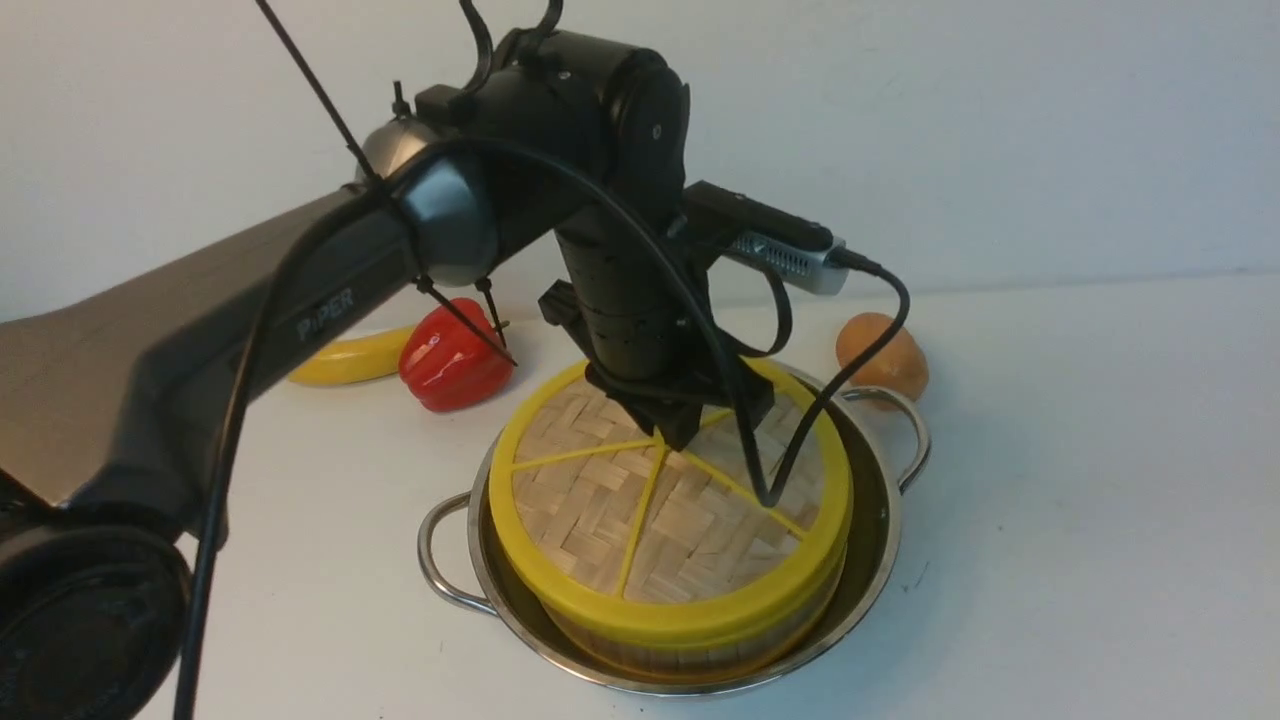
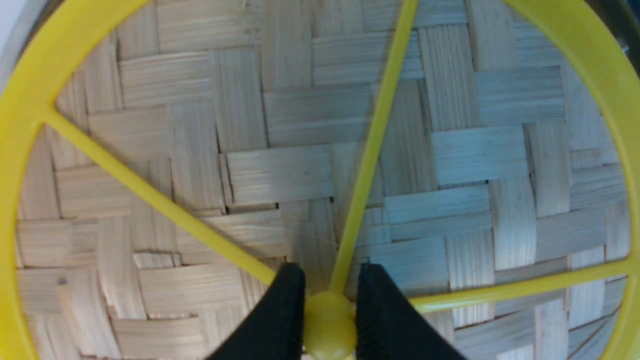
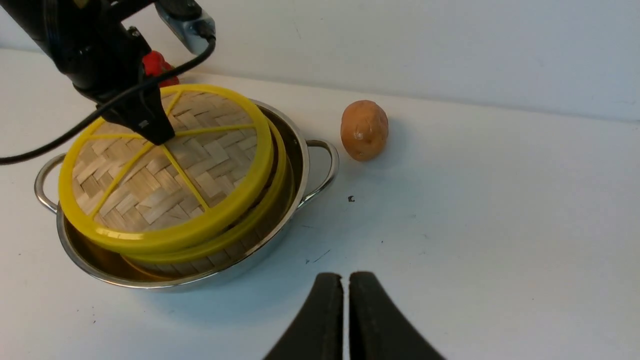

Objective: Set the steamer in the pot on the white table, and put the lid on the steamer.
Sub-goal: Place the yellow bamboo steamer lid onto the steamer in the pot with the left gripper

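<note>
Beneath the left hand, the lid is gripped by its small hub for level seating on the steamer.

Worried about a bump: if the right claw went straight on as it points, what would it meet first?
Probably the plain white table, in the gap between the shiny steel pot and the brown potato-shaped lump; depth is unclear.

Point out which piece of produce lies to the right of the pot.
The brownish-orange potato, alone by the right looped handle of the pot. The red pepper and the yellow banana both lie on the left side, next to each other.
</note>
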You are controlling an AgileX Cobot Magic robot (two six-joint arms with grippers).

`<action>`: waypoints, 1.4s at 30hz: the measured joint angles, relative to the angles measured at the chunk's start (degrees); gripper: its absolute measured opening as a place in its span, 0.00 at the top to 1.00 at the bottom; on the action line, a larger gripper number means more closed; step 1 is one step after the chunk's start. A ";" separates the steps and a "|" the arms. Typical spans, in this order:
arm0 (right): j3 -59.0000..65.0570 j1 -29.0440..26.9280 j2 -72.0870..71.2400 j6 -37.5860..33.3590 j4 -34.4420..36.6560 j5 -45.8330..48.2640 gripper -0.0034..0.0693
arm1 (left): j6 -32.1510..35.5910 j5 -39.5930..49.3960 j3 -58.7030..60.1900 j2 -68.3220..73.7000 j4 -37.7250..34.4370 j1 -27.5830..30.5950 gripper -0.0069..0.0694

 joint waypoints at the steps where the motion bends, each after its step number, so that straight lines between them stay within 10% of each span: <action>1: 0.00 0.00 0.00 0.00 0.00 0.00 0.90 | 0.00 0.00 0.00 0.38 0.00 0.00 0.75; 42: 0.00 0.00 0.00 0.00 0.00 0.00 0.88 | 0.13 -1.90 -0.19 2.22 -0.08 0.00 0.75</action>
